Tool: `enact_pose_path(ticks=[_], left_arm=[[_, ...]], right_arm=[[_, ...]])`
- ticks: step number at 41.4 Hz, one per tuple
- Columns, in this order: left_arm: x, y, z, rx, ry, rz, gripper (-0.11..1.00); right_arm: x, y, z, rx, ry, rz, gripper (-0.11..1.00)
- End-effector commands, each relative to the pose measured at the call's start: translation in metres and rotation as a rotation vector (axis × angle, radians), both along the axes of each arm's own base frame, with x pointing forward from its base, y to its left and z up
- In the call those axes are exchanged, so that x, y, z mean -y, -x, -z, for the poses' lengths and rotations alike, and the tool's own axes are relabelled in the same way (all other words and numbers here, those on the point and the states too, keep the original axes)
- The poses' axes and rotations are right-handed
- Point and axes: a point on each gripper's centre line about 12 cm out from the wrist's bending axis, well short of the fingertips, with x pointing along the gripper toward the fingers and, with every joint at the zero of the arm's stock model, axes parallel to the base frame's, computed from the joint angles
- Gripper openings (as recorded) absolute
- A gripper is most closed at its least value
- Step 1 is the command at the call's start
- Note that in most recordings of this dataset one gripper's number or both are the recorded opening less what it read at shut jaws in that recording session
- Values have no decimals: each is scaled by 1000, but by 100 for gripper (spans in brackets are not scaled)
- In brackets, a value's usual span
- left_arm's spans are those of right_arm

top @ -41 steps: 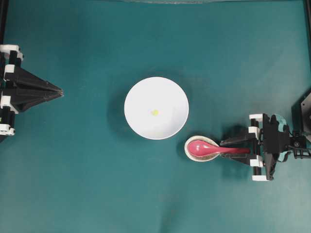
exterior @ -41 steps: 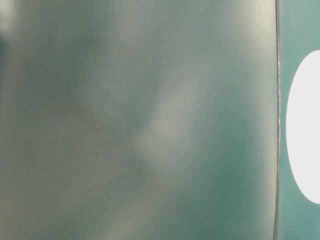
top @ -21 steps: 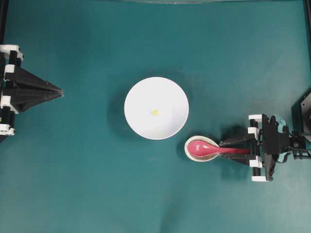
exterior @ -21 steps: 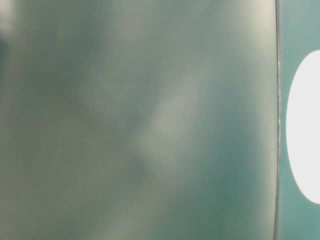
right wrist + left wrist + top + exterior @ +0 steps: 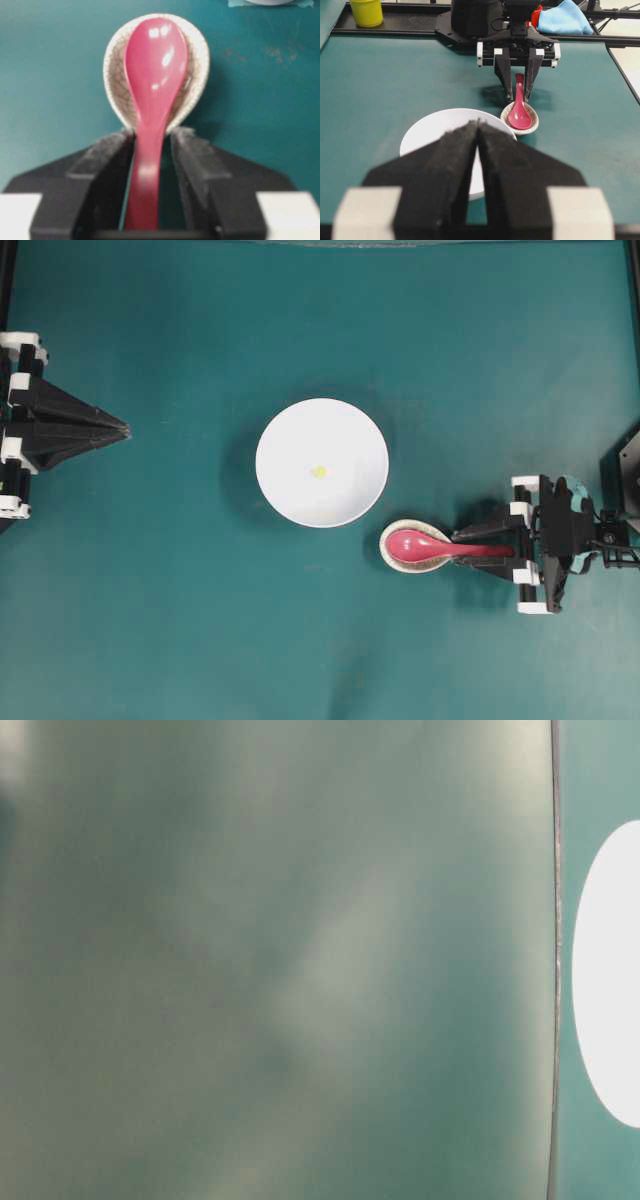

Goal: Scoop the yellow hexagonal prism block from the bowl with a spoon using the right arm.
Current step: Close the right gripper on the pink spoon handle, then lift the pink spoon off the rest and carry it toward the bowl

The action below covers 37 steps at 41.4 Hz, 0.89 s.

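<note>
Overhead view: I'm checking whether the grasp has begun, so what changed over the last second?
Nothing visibly changed. The right tool is open astride the spoon handle, the spoon lies in its rest, and the yellow block sits in the bowl.

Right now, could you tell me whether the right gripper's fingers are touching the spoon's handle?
Cannot tell. In the right wrist view the fingers flank the spoon handle; a thin gap shows on the right side, but the left finger's edge meets the handle too blurrily to judge.

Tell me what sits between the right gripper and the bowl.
The spoon, scoop in a speckled rest, lies between the right gripper and the bowl; its handle runs between the open jaws. The overhead view shows this.
</note>
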Motion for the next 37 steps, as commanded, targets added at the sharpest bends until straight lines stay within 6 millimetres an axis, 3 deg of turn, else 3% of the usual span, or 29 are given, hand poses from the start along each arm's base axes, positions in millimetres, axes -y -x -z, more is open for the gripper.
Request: enact_pose_path(ticks=[1,30,37], left_arm=[[0,-3,-8,17,0,2,8],[0,-3,-8,17,0,2,8],[0,-3,-7,15,0,2,8]], right_arm=[[-2,-2,-4,18,-15,0,43],[-4,-4,-6,29,-20,1,42],[-4,-4,-10,40,-32,-1,25]])
